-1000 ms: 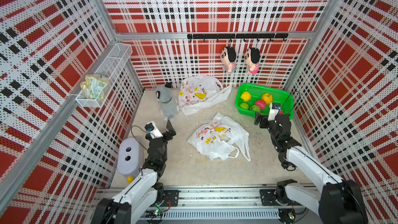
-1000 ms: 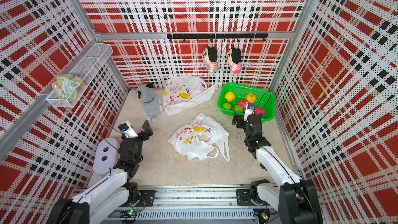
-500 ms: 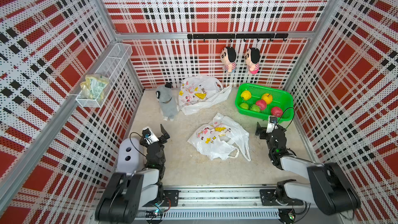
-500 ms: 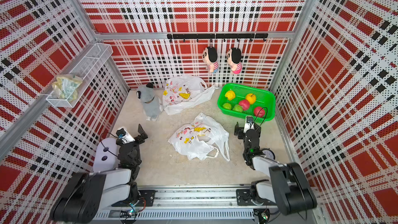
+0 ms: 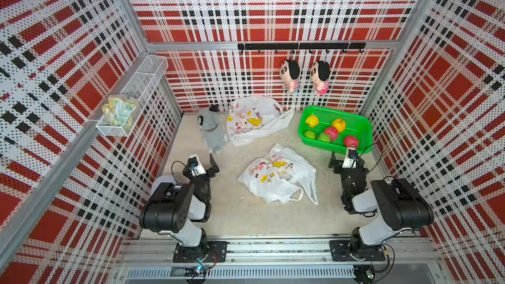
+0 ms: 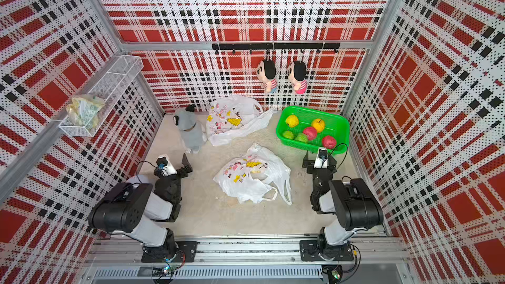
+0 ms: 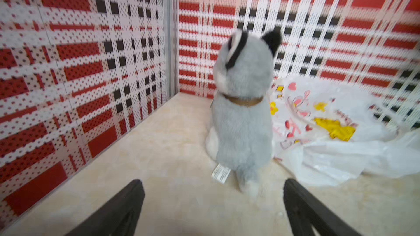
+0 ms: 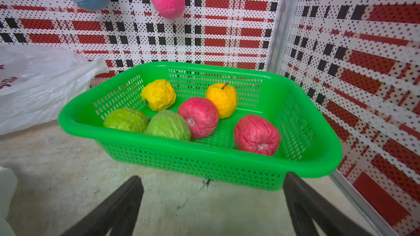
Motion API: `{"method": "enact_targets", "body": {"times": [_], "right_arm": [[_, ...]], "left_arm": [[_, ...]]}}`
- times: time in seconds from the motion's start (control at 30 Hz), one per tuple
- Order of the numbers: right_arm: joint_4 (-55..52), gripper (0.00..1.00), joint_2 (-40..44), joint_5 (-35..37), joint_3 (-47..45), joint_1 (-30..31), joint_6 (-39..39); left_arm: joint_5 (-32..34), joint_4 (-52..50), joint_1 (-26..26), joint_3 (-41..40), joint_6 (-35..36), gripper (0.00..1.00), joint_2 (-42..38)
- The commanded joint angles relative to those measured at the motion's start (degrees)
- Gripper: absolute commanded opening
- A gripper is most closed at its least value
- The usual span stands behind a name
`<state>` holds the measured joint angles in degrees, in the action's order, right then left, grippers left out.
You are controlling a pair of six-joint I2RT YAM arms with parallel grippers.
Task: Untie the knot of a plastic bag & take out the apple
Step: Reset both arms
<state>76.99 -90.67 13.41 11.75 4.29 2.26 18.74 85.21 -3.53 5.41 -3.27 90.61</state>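
Pincers on both arms are seen spread wide, with nothing held between the jaws. The left pincer is held low over the bench and is pointed at a grey plush animal, which stands upright a little way beyond it. The right pincer is aimed at the near wall of a green basket; whether one finger touches the basket's corner cannot be told.

Both arms are folded close to their bases, well apart from the plastic bag that lies slack in the middle of the bench. Its handles are seen loose, no knot can be made out, and no round bulge is shown under the film. A red apple lies in the basket by its near corner, apart from the other fruits there. A second printed bag is spread against the back wall, just beside the plush animal.

The untying and the taking-out are judged to be done, with the apple lodged in the basket and the arms parked. If the rear bag is meant to be handled too, its handles would have to be found and pinched by one pincer while the film is steadied by the other.
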Motion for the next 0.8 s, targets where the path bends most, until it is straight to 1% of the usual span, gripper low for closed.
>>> {"method": "enact_targets", "body": {"times": [0.0,0.03,0.07,0.13,0.17,0.23,0.67,0.77], "right_arm": [[-5.75,1.00,0.39,3.78,2.37,-0.92,3.27],[-8.98,1.00,0.77,5.46,3.71,-0.98,3.78],[-9.87,1.00,1.14,5.83,3.83,-0.93,3.91],[-6.93,1.00,0.25,5.55,3.29,-0.87,3.27],[-8.66,1.00,0.91,5.58,3.45,-0.89,3.60],[-7.63,1.00,0.37,5.65,3.47,-0.88,3.24],[-9.70,1.00,0.47,5.05,4.37,-0.87,3.57],[-8.30,1.00,0.78,4.89,3.42,-0.85,3.05]], "left_arm": [[1.75,-0.03,0.21,2.41,1.72,0.98,-1.87],[0.88,1.25,0.79,2.92,1.08,0.98,-0.80],[0.26,1.50,1.30,3.55,0.85,0.98,-0.03],[1.07,-1.73,1.33,5.20,0.40,0.98,-0.10],[1.73,-3.70,1.17,6.22,0.28,0.98,-0.01],[2.26,-3.65,0.89,6.19,0.38,0.98,-0.05],[3.41,-3.47,0.27,6.16,0.94,0.98,0.00],[3.40,-3.47,0.23,6.11,0.83,0.98,-0.02]]}}
